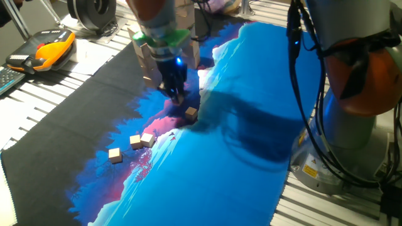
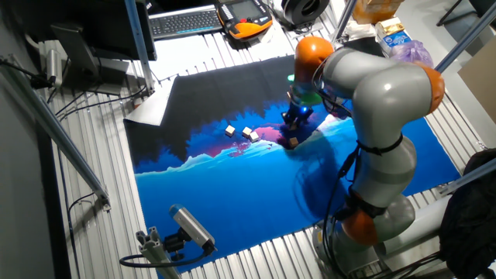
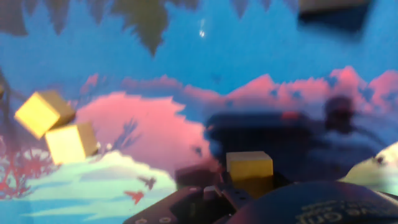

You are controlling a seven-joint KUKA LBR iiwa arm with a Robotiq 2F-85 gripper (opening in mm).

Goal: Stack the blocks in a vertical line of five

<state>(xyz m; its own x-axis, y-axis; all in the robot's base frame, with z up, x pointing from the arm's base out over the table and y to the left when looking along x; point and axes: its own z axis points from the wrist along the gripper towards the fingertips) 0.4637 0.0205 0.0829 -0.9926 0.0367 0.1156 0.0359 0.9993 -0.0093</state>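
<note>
My gripper point(image 1: 177, 96) hangs low over the blue and pink mat point(image 1: 251, 94), shut on one small tan block point(image 3: 249, 167) that shows at my fingertips. Another block point(image 1: 191, 113) lies on the mat just in front of and right of the fingers, also seen in the other fixed view point(image 2: 293, 142). Three more blocks lie to the left: one alone point(image 1: 115, 154) and two touching each other point(image 1: 135, 141) point(image 1: 147, 139). The hand view shows that pair at its left point(image 3: 43, 112) point(image 3: 70, 142).
Larger pale wooden blocks point(image 1: 147, 63) stand just behind the gripper. An orange teach pendant point(image 1: 50, 50) lies at the far left off the mat. The arm's base and cables point(image 1: 352, 107) fill the right side. A keyboard point(image 2: 186, 22) sits beyond the mat.
</note>
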